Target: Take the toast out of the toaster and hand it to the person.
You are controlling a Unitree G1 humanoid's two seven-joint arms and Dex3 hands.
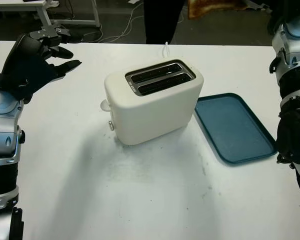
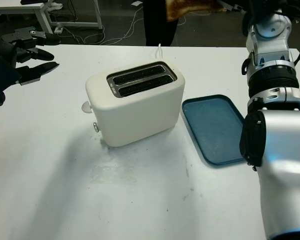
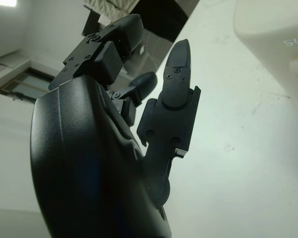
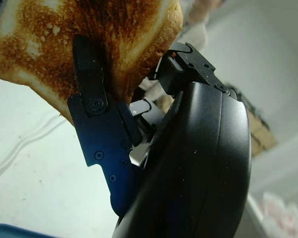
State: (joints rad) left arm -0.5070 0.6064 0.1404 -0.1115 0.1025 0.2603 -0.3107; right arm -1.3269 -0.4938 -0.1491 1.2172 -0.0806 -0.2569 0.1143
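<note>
The right hand (image 4: 119, 89) is gripping the toast (image 4: 84, 44), already out of the toaster (image 1: 152, 100), lifting it at one o'clock toward the person (image 1: 162, 20); handover remains, left hand (image 1: 32, 62) hovering open at ten o'clock.

This looks like a robot lab: a big plain white table (image 1: 140, 200) stands on a dark floor with loose white cables (image 1: 122, 22) beside a white metal-legged desk (image 1: 45, 10).
</note>
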